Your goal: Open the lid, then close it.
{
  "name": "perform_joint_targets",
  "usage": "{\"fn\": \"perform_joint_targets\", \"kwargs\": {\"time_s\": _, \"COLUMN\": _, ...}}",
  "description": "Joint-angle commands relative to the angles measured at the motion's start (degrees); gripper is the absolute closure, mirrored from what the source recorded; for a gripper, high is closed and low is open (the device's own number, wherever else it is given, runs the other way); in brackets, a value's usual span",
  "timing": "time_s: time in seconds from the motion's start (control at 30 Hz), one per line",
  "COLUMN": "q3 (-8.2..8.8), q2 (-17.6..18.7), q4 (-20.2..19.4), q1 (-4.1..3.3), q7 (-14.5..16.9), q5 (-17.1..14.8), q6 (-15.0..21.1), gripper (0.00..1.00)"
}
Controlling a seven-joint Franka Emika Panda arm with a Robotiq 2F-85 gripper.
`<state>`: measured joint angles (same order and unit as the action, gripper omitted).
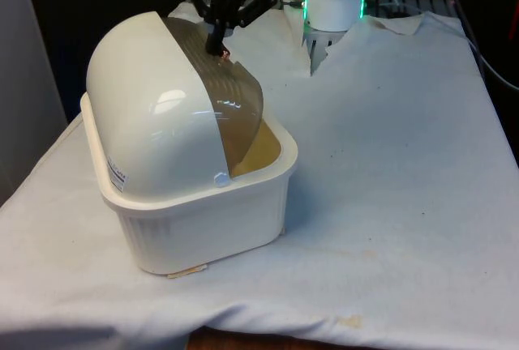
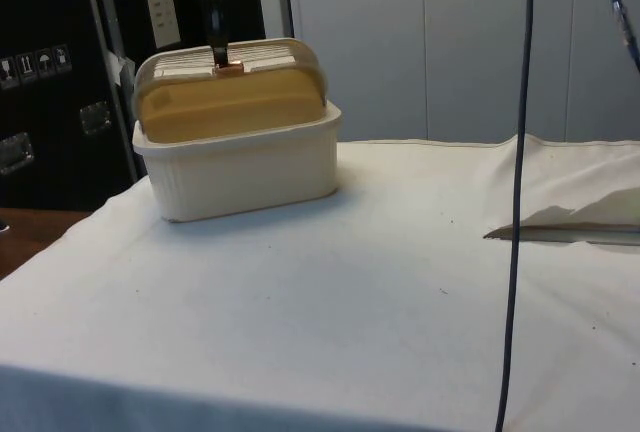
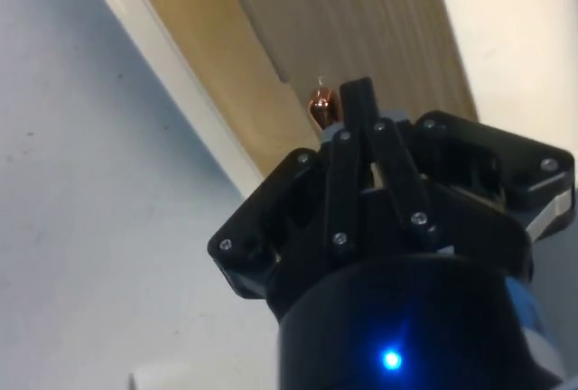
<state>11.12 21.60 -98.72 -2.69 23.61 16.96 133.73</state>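
Observation:
A cream bread box [image 1: 203,220] [image 2: 250,167] stands on the table at the front view's left. Its ribbed, see-through roll-top lid [image 1: 231,99] [image 2: 270,57] [image 3: 361,20] is partly raised, leaving a gap over the yellowish inside [image 1: 263,151]. A small copper knob [image 1: 226,55] [image 2: 230,68] [image 3: 320,106] on the lid sits near the top of the dome. My black gripper [image 1: 217,42] [image 2: 219,52] [image 3: 357,92] comes down from above, shut, with its tips right beside the knob and apparently touching it. Nothing is between the fingers.
A white solid dome [image 1: 146,107] covers the box's left side in the front view. A dark cable [image 2: 518,202] hangs in front of the side camera. The cloth lifts in a fold [image 2: 570,222] at the side view's right.

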Motion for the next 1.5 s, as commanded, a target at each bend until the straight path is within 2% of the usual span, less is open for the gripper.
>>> {"fn": "perform_joint_targets", "kwargs": {"time_s": 0.0, "q3": -0.69, "q2": 0.5, "q4": -0.1, "q1": 0.52, "q7": 1.3, "q5": -1.4, "q6": 0.1, "gripper": 1.00}}
{"fn": "perform_joint_targets", "kwargs": {"time_s": 0.1, "q3": -0.69, "q2": 0.5, "q4": 0.1, "q1": 0.46, "q7": 3.0, "q5": -3.1, "q6": -0.6, "gripper": 1.00}}
{"fn": "perform_joint_targets", "kwargs": {"time_s": 0.13, "q3": -0.06, "q2": 0.0, "q4": 0.1, "q1": 0.00, "q7": 2.3, "q5": -2.3, "q6": -0.9, "gripper": 1.00}}
{"fn": "perform_joint_targets", "kwargs": {"time_s": 0.17, "q3": -0.69, "q2": 0.5, "q4": 0.1, "q1": 0.46, "q7": 3.6, "q5": -3.7, "q6": -0.9, "gripper": 1.00}}
{"fn": "perform_joint_targets", "kwargs": {"time_s": 0.33, "q3": -0.69, "q2": 0.4, "q4": 0.3, "q1": 0.46, "q7": 7.1, "q5": -7.2, "q6": -2.5, "gripper": 1.00}}
{"fn": "perform_joint_targets", "kwargs": {"time_s": 0.37, "q3": -0.17, "q2": 0.0, "q4": 0.2, "q1": 0.00, "q7": 6.7, "q5": -6.8, "q6": -2.8, "gripper": 1.00}}
{"fn": "perform_joint_targets", "kwargs": {"time_s": 0.4, "q3": -0.17, "q2": 0.0, "q4": 0.2, "q1": 0.00, "q7": 7.3, "q5": -7.4, "q6": -3.0, "gripper": 1.00}}
{"fn": "perform_joint_targets", "kwargs": {"time_s": 0.43, "q3": -0.69, "q2": 0.4, "q4": 0.3, "q1": 0.40, "q7": 8.8, "q5": -8.9, "q6": -3.3, "gripper": 1.00}}
{"fn": "perform_joint_targets", "kwargs": {"time_s": 0.6, "q3": -0.74, "q2": 0.5, "q4": 0.3, "q1": 0.23, "q7": 11.6, "q5": -12.1, "q6": -4.4, "gripper": 1.00}}
{"fn": "perform_joint_targets", "kwargs": {"time_s": 0.63, "q3": -0.23, "q2": 0.3, "q4": 0.2, "q1": -0.06, "q7": 10.9, "q5": -11.3, "q6": -4.4, "gripper": 1.00}}
{"fn": "perform_joint_targets", "kwargs": {"time_s": 0.67, "q3": -0.74, "q2": 0.6, "q4": 0.3, "q1": 0.23, "q7": 12.0, "q5": -12.6, "q6": -4.5, "gripper": 1.00}}
{"fn": "perform_joint_targets", "kwargs": {"time_s": 0.77, "q3": -0.92, "q2": 0.7, "q4": 0.2, "q1": 0.11, "q7": 13.2, "q5": -14.5, "q6": -4.9, "gripper": 1.00}}
{"fn": "perform_joint_targets", "kwargs": {"time_s": 0.93, "q3": -1.38, "q2": 0.9, "q4": 0.2, "q1": 0.06, "q7": 14.0, "q5": -16.7, "q6": -5.3, "gripper": 1.00}}
{"fn": "perform_joint_targets", "kwargs": {"time_s": 0.97, "q3": -1.03, "q2": 0.9, "q4": 0.2, "q1": -0.17, "q7": 13.6, "q5": -16.0, "q6": -5.0, "gripper": 1.00}}
{"fn": "perform_joint_targets", "kwargs": {"time_s": 1.03, "q3": -1.83, "q2": 1.1, "q4": 0.2, "q1": 0.00, "q7": 14.2, "q5": -17.9, "q6": -5.6, "gripper": 1.00}}
{"fn": "perform_joint_targets", "kwargs": {"time_s": 1.27, "q3": -2.86, "q2": 1.2, "q4": -0.1, "q1": -0.06, "q7": 14.3, "q5": -20.5, "q6": -6.0, "gripper": 1.00}}
{"fn": "perform_joint_targets", "kwargs": {"time_s": 1.3, "q3": -2.35, "q2": 1.2, "q4": 0.0, "q1": -0.23, "q7": 13.9, "q5": -19.5, "q6": -5.7, "gripper": 1.00}}
{"fn": "perform_joint_targets", "kwargs": {"time_s": 1.33, "q3": -2.98, "q2": 1.3, "q4": -0.1, "q1": -0.11, "q7": 14.4, "q5": -20.9, "q6": -6.0, "gripper": 1.00}}
{"fn": "perform_joint_targets", "kwargs": {"time_s": 1.47, "q3": -3.72, "q2": 1.3, "q4": -0.4, "q1": -0.17, "q7": 14.4, "q5": -22.7, "q6": -6.0, "gripper": 1.00}}
